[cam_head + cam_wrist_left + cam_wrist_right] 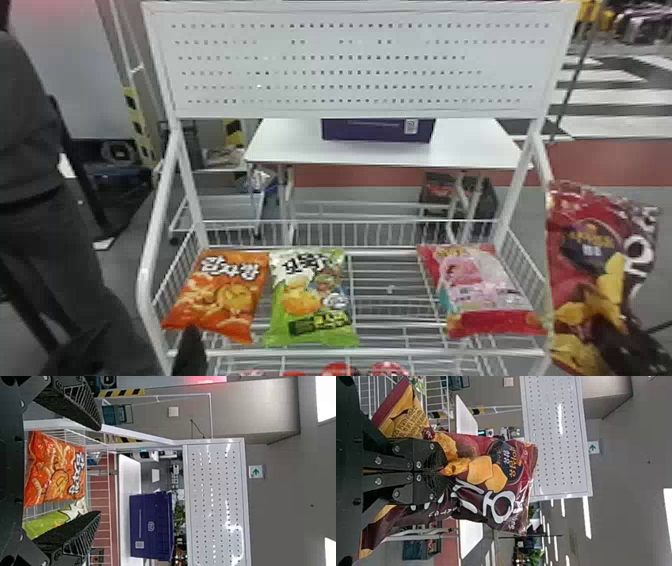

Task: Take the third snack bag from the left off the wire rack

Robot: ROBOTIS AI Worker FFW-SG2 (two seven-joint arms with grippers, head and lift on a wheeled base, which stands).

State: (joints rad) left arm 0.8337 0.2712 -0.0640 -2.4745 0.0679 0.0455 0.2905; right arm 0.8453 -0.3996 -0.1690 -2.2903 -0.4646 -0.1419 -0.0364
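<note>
A dark red snack bag [597, 270] hangs upright in the air just off the right end of the white wire rack [385, 232], clear of it. My right gripper [437, 473] is shut on this dark red bag [494, 483], pinching it near its lower part. On the shelf lie an orange bag [220, 295] at the left, a green bag [307, 300] beside it, then a bare gap [387, 295], then a pink and red bag [475, 290]. My left gripper [93, 471] is open and low at the shelf's front left, facing the orange bag [53, 471].
A white perforated back panel [357, 60] tops the rack. Behind it stands a white table [465, 145] with a dark blue box [377, 129]. A person in dark clothes [30, 165] stands at the left. Red items [385, 369] show on a lower shelf.
</note>
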